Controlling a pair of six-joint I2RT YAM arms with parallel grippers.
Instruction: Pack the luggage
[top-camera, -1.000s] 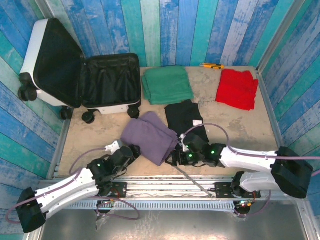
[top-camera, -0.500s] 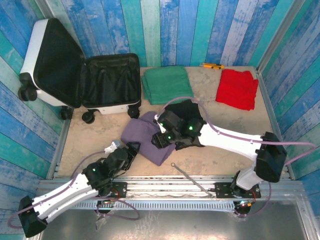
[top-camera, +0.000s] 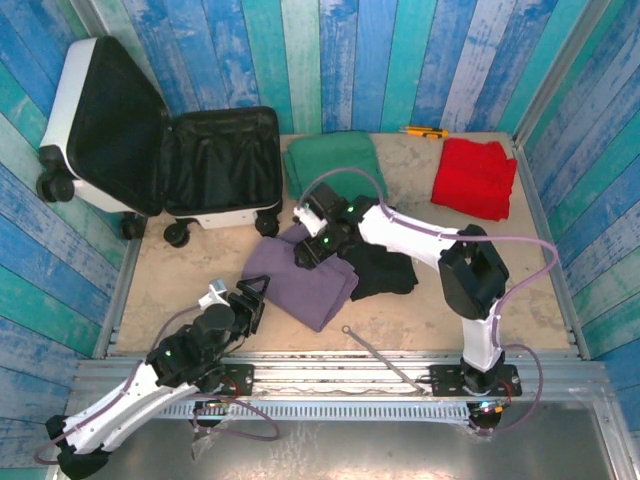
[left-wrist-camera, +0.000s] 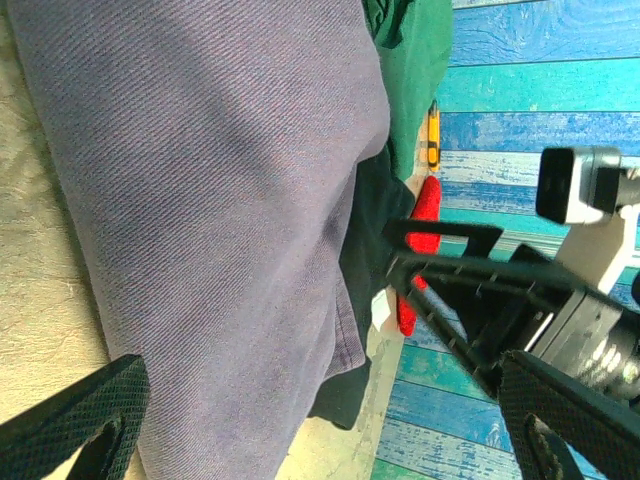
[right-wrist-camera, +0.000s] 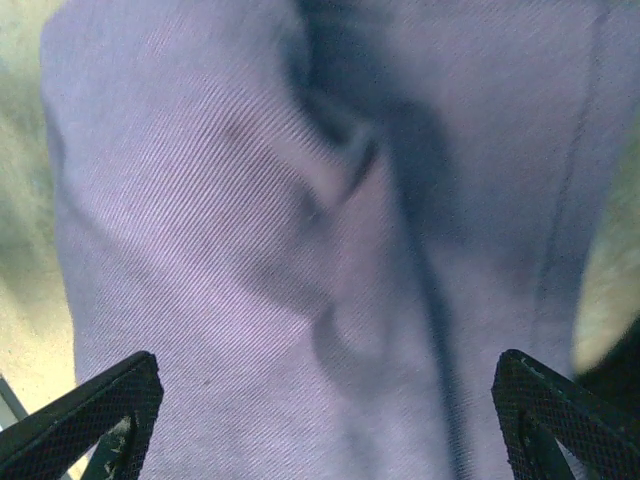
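Nothing is packed yet. The luggage lies open on the surface, well apart from both sets of fingers, out past them and off to their left. Its black lining is bare in both halves, as far as the overhead view shows.

Your right fingers are spread wide over the far end of the purple garment. In the wrist view the cloth lies rumpled between the two tips and nothing is pinched, so they grip nothing. Your left fingers are also wide apart and empty, sitting just beside the near left corner of the same garment.

I judge this to be the approach to the first pick, one grip at each end of the purple fold.

Everything remains to be done. The black garment lies just to the right of your right fingers, the green one just beyond them, and the red one well off to their right. All four have to go into the case, and closing the lid may follow.
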